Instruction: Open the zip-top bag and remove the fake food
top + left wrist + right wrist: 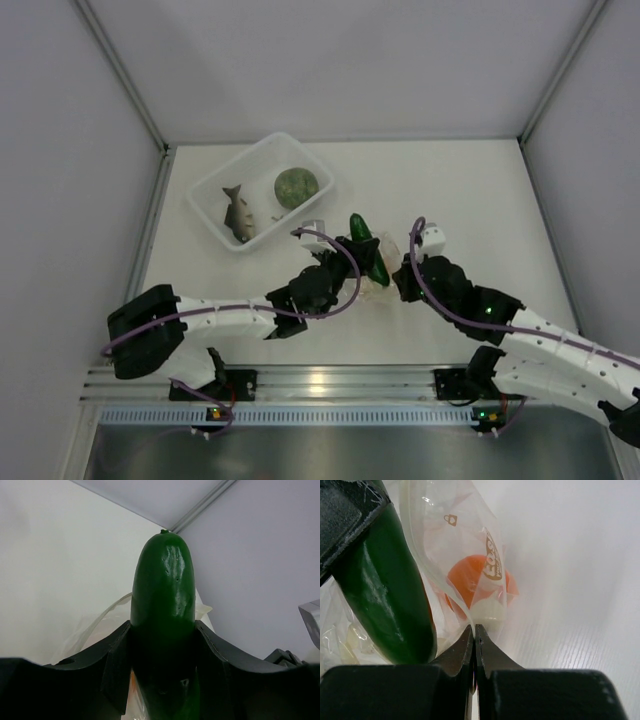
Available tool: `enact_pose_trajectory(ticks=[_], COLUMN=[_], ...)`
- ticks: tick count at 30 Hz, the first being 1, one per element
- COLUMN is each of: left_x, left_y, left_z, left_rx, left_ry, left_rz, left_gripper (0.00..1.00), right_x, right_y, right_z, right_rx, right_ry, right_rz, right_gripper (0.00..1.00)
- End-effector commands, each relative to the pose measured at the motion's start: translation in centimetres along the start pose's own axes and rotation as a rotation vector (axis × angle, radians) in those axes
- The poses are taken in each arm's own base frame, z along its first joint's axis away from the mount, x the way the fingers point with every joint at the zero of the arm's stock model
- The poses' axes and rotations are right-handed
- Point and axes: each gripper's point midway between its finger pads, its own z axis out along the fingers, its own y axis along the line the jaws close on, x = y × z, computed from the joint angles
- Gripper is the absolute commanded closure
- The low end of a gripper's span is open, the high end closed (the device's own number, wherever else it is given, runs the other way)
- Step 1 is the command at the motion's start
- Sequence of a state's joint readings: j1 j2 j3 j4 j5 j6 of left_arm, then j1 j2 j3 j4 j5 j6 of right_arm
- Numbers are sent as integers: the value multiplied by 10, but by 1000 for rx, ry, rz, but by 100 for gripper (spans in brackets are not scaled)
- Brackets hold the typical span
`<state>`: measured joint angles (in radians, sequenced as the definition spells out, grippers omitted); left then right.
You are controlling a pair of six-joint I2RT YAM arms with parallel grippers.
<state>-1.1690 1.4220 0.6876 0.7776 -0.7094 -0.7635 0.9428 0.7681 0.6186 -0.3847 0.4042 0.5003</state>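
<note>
The cucumber (162,590) was clamped in the left gripper (162,632); the zip-top bag (462,535) was pinched by the right gripper (474,636).

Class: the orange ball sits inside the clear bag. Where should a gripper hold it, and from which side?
Pinch the orange ball across its round middle, probably through the zip-top bag mouth; film covers its other sides.

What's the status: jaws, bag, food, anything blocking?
Left gripper jaws shut on cucumber. Right gripper jaws shut on zip-top bag. Orange ball inside bag; fish, cabbage ball in basket. Nothing blocking.
</note>
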Motion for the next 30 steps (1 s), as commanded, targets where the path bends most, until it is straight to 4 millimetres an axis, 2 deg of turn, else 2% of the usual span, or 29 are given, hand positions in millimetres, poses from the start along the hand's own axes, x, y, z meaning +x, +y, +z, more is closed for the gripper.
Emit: enact_pose_trajectory(ticks=[1,4,6,8,11,13,14,16,20,24,26,27,30], left_x=[-14,-16,-21,-27,-32,-27,-19,-13,11,29,44,46,53], left_y=[-30,-42,-51,-51,-56,-60,-48,-47,-41,-36,-33,-40,-39], left_z=[-7,-10,-14,-16,-17,-18,-15,-17,-32,-38,-44,-47,-55], left_rx=[114,177,241,264,302,314,275,276,330,322,319,351,372], left_ry=[4,5,-5,-23,5,65,110,173,344,443,535,576,642], left_rz=[-105,-131,-143,-170,-207,-220,-205,-252,-318,-303,-268,-259,-228], left_gripper=[100,100,100,100,100,100,100,100,100,100,100,100,100], right_x=[-30,-19,-9,0,-3,-8,-15,-25,-47,-61,-69,-68,-78], right_y=[19,45,54,50,31,21,17,10,-1,-4,-6,-9,-17], right_z=[2,7,9,14,15,13,12,10,8,10,10,10,9], right_rx=[-53,-182,-231,-219,-127,-87,-60,-26,43,73,100,123,172], right_ry=[-75,-15,21,39,-5,-23,-44,-69,-134,-145,-149,-136,-134], right_rz=[-33,-76,-90,-95,-76,-63,-54,-37,-27,-34,-47,-56,-67], right_gripper=[100,100,100,100,100,100,100,100,100,100,100,100,100])
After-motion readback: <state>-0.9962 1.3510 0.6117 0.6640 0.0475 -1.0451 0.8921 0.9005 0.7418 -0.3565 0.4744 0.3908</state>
